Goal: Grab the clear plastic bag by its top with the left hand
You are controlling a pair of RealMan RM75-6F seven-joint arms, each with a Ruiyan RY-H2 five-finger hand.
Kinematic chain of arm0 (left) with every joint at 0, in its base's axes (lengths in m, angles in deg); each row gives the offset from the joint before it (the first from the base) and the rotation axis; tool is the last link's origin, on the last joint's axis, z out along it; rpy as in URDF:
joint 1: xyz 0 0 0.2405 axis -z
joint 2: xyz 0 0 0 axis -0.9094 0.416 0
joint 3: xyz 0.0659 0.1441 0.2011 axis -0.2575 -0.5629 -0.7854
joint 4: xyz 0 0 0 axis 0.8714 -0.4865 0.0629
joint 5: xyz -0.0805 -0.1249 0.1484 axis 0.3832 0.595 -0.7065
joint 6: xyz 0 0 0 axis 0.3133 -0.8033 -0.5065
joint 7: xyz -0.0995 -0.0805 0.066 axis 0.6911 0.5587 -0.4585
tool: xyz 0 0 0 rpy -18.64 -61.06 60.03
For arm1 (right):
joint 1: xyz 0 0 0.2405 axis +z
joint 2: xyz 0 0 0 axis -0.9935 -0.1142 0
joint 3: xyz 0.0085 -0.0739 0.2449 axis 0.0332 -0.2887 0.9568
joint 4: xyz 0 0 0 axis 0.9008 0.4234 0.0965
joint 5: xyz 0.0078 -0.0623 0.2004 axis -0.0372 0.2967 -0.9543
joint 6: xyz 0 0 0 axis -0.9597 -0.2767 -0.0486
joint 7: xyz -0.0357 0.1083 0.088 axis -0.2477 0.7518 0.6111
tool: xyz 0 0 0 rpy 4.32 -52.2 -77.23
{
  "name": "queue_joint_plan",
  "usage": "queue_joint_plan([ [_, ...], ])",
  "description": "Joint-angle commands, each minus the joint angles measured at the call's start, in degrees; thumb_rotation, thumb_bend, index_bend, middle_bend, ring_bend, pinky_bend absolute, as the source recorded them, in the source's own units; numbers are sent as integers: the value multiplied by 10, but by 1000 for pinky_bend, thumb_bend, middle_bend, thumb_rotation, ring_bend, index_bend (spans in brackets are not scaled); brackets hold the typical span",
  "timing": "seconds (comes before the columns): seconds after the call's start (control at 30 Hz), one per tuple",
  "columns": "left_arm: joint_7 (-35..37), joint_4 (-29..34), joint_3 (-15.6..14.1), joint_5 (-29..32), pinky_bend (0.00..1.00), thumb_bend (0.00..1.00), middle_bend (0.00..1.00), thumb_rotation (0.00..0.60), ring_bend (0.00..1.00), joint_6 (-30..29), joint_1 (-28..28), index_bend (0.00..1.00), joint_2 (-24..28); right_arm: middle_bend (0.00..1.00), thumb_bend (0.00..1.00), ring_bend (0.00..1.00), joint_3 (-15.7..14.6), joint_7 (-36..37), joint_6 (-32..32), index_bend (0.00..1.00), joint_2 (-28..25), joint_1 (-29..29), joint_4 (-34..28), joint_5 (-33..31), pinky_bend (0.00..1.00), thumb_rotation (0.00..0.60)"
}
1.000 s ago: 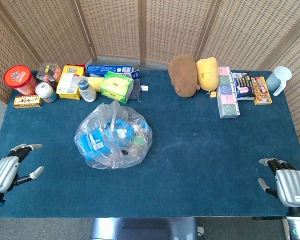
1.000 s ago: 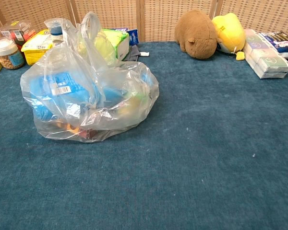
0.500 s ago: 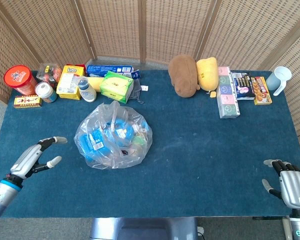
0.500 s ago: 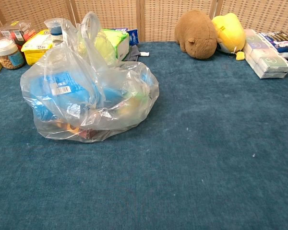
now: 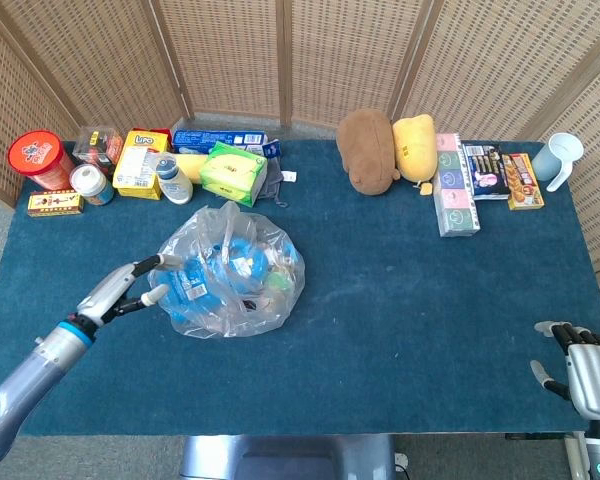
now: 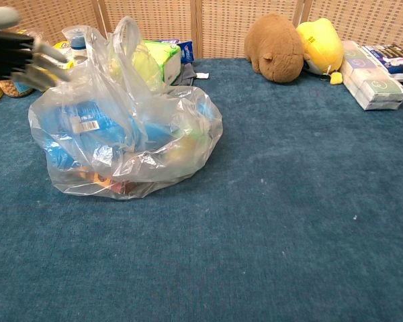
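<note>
While the bag [image 5: 227, 272] sits mid-left on the bench [image 5: 410, 300], left robot hand [image 5: 130, 287] reaches beside it, fingers spread, holding nothing. Approach step; next it needs to rise to the bag's bunched top and close.

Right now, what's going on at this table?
The left robot hand is reaching in from the left, fingers apart, at the side of the clear plastic bag, which sits full on the blue table. It holds nothing yet, and the bag's bunched top is ungrasped. The right robot hand rests open at the table's near right edge.
</note>
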Motion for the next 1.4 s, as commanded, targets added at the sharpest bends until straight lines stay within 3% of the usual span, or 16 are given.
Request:
queue_joint_plan([
  [0.03, 15, -9, 12, 9, 141, 153, 237, 0, 202, 18, 19, 199, -15, 403, 285, 404, 0, 1, 0, 338, 0, -1, 1, -1, 425, 590],
  [0.5, 50, -57, 48, 57, 145, 154, 237, 0, 203, 97, 96, 199, -81, 404, 284, 404, 0, 21, -10, 338, 2, -14, 18, -8, 426, 592],
  [0.67, 98, -85, 67, 75, 145, 153, 238, 0, 202, 122, 116, 199, -114, 404, 285, 404, 0, 25, -15, 338, 0, -19, 18, -9, 426, 594],
  [0.87, 233, -103, 96, 47, 147, 153, 237, 0, 202, 156, 130, 199, -147, 404, 285, 404, -1, 27, -19, 338, 0, -24, 17, -8, 426, 593],
  [1.03, 387, -119, 117, 13, 169, 156, 237, 0, 203, 178, 138, 201, -169, 404, 285, 404, -1, 29, -20, 338, -1, -26, 16, -8, 425, 594],
  [1.13, 501, -133, 129, -11, 255, 178, 262, 0, 225, 180, 143, 234, -184, 404, 286, 404, -1, 30, -20, 338, -2, -26, 14, -6, 425, 595],
  [1.4, 757, -152, 138, -70, 554, 385, 418, 0, 452, 144, 148, 364, -188, 405, 287, 405, -2, 32, -20, 339, -5, -28, 11, -3, 424, 593],
])
